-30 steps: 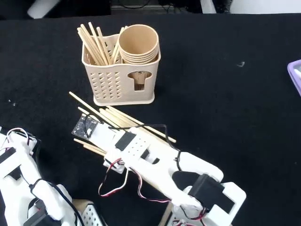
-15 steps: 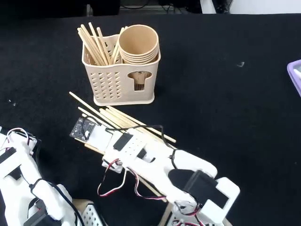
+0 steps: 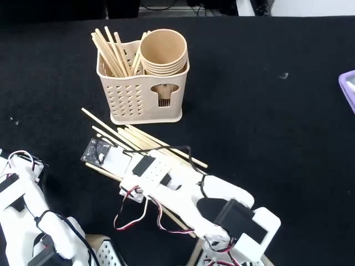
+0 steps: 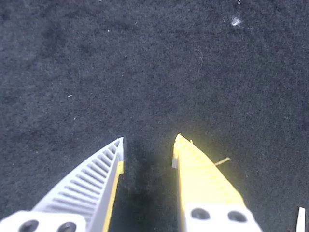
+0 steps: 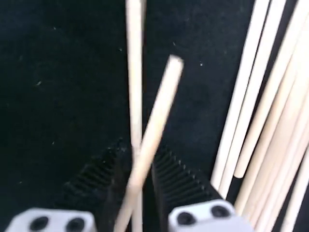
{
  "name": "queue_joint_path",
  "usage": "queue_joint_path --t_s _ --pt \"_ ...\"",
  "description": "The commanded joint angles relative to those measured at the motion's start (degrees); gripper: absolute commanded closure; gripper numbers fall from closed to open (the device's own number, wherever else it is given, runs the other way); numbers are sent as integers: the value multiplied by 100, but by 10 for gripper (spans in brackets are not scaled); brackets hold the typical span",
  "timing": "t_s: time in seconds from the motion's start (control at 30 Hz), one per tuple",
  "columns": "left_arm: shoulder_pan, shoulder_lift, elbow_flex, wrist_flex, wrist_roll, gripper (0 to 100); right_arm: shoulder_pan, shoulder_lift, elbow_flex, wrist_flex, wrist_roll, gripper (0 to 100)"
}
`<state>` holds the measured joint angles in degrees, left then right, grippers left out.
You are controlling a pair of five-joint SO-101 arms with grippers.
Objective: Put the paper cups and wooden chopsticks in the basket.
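Two wooden chopsticks, the crossed chopsticks (image 5: 155,118), sit between the ribbed black jaws of the right gripper (image 5: 136,157). The jaws are pressed in on them, one stick running straight out and the other slanting across it. Just beside them, in the right wrist view, more of the loose chopsticks (image 5: 263,106) lie side by side on the black table cover (image 5: 58,72).

In the high view the basket (image 3: 138,94) stands at about 11 o'clock from the centre. A stack of paper cups (image 3: 163,50) fills its 3 o'clock compartment, and a bundle of basket chopsticks (image 3: 113,52) leans out of its 9 o'clock compartment. At the basket's 6 o'clock, near its base, the loose chopsticks (image 3: 145,141) fan across the cover. The right arm (image 3: 183,191) comes in from 5 o'clock and lies over them, its tip at the 9 o'clock end of the pile.

The left arm (image 3: 22,216) is at 8 o'clock, well apart from the basket. The left gripper (image 4: 147,145) hangs over bare cover with its jaws spread and nothing between them.

A purple tray edge (image 3: 348,88) shows at 3 o'clock.
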<state>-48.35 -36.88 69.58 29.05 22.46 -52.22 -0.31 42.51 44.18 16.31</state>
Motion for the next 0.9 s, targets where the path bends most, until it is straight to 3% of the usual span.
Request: queue_joint_path --t_s 0.0,0.4,0.6,0.87 --pt "57 -141 -84 -79 -53 827 -79 -602 -295 325 53 988" --pt "57 -141 -84 -79 -53 827 26 -1833 -356 571 18 988" --pt "57 -141 -84 -70 -53 827 571 -2633 -989 545 -9 988" --pt "57 -141 -84 -62 -53 827 1002 -3319 -1464 -888 -800 988"
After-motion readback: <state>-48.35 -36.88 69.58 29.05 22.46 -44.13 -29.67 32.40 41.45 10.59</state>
